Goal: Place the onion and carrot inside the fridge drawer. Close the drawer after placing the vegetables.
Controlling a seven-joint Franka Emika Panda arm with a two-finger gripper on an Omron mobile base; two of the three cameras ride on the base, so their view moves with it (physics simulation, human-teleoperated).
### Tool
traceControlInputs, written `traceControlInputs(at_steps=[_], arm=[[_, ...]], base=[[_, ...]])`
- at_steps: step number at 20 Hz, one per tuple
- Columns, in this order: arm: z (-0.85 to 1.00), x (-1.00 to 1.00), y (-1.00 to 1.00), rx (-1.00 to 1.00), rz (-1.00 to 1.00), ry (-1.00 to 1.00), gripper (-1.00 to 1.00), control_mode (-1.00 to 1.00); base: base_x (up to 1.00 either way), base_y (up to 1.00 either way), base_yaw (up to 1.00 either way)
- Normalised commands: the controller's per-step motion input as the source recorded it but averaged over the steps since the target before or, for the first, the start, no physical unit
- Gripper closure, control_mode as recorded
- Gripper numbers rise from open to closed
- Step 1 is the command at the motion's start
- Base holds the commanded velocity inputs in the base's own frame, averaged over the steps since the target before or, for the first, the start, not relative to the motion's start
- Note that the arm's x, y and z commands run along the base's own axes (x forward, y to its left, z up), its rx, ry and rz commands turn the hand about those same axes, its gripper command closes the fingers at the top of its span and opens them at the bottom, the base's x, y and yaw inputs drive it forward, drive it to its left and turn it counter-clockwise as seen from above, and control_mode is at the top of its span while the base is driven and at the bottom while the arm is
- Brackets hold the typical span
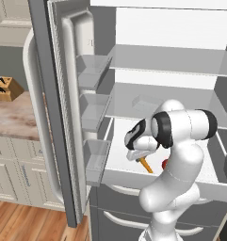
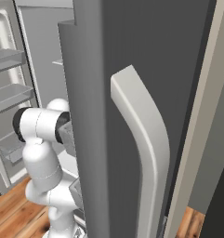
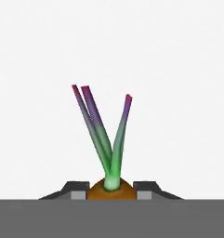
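Note:
The fridge drawer (image 1: pixel 118 149) is pulled out, a wide pale bin under the glass shelves. My gripper (image 1: pixel 141 159) hangs over its front part and is shut on the carrot (image 1: pixel 146 165), whose orange body points down into the bin. In the hand view the carrot's orange crown (image 3: pixel 111 188) sits between the finger tips (image 3: pixel 75 191), and its green and purple leaves (image 3: pixel 104 130) rise against the drawer's white floor. A small red rounded shape (image 1: pixel 165 164), apparently the onion, shows inside the drawer beside my arm, mostly hidden by it.
The left fridge door (image 1: pixel 53 108) stands open with small clear door bins (image 1: pixel 93 160). The right door and its pale handle (image 2: pixel 146 153) block most of the right base view. Grey outer drawer fronts (image 1: pixel 116 217) lie below. A knife block (image 1: pixel 6 88) stands on the counter.

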Motion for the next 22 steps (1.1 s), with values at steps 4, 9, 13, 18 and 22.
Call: traceControlInputs(at_steps=[4,9,13,18,22], arm=[[-0.03,0.00,0.00,0.00,0.00,0.00,-1.00,-1.00],[0.18,-0.17,-0.01,0.00,0.00,-0.03,-1.00,-1.00],[0.54,-0.79,0.00,0.00,0.00,-0.08,-1.00,-1.00],[0.79,-0.94,0.02,0.06,0.00,0.00,-1.00,-1.00],[1.00,-0.70,0.15,0.06,0.00,0.00,-1.00,-1.00]], base=[[0.00,0.00,0.00],[0.00,0.00,0.00],[0.00,0.00,0.00],[0.00,0.00,0.00],[0.00,0.00,0.00]])
